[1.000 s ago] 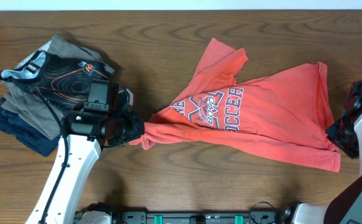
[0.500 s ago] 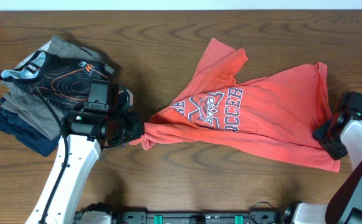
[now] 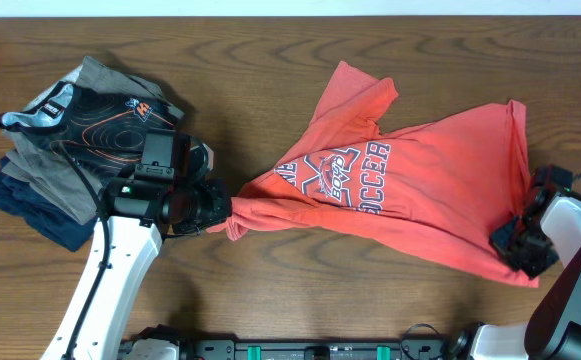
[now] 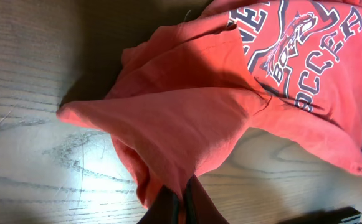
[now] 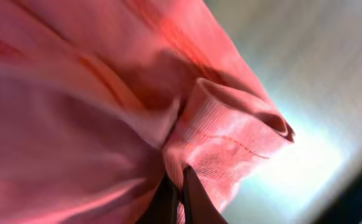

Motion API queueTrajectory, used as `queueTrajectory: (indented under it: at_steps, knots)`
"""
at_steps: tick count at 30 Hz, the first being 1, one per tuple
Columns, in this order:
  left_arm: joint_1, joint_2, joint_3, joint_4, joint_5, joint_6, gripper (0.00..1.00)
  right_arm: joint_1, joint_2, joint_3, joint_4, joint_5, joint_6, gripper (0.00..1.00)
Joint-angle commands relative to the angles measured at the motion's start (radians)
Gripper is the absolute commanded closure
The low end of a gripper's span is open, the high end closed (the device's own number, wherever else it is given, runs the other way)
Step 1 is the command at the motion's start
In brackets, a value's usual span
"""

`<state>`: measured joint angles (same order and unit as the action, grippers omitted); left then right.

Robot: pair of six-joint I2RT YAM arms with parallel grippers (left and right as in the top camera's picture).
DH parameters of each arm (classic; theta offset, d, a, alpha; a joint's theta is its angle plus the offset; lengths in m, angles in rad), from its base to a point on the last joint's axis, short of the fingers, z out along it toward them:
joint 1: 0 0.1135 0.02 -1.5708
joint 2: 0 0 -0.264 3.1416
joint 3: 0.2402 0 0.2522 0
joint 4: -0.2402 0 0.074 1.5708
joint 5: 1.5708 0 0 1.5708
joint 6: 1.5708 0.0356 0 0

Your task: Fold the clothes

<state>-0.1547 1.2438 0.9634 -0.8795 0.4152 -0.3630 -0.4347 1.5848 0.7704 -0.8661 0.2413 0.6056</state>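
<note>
The coral-red T-shirt (image 3: 410,190) with "SOCCER" lettering lies crumpled and stretched across the middle and right of the table. My left gripper (image 3: 225,210) is shut on the shirt's bunched left end; in the left wrist view the fingers (image 4: 184,202) pinch the cloth (image 4: 187,124). My right gripper (image 3: 515,250) is shut on the shirt's lower right hem corner; in the right wrist view the fingers (image 5: 177,193) pinch the ribbed hem (image 5: 224,149).
A pile of folded garments (image 3: 40,190) sits at the far left, topped by a black one with orange contour lines (image 3: 100,115). The wooden table (image 3: 270,60) shows around the shirt.
My right gripper moved left and down onto the shirt's lower right corner and shut on it, pulling that corner toward me. The left gripper has held still.
</note>
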Motion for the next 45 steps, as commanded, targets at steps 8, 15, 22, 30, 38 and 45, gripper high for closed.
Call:
queueTrajectory:
  at_steps: [8, 15, 22, 30, 38, 45]
  knots:
    - [-0.001, 0.002, 0.0, -0.002, -0.006, -0.001, 0.94, -0.005, 0.008, -0.006, -0.168, -0.051, 0.045, 0.73]
    - [-0.001, 0.002, 0.0, -0.001, -0.006, -0.001, 0.94, -0.005, 0.008, -0.041, -0.224, -0.048, 0.066, 0.68]
    - [-0.001, 0.002, 0.0, 0.001, -0.006, -0.002, 0.94, -0.006, -0.003, -0.04, -0.159, -0.127, 0.134, 0.63]
    - [-0.001, 0.002, 0.0, 0.001, -0.006, -0.002, 0.94, -0.018, -0.036, 0.106, -0.229, -0.118, 0.096, 0.51]
    - [-0.001, 0.002, 0.0, 0.002, -0.006, -0.002, 0.94, -0.122, -0.037, 0.107, -0.273, -0.092, 0.122, 0.37]
    - [-0.001, 0.002, 0.0, 0.002, -0.006, -0.001, 0.94, -0.276, -0.037, 0.064, -0.248, -0.058, 0.141, 0.34]
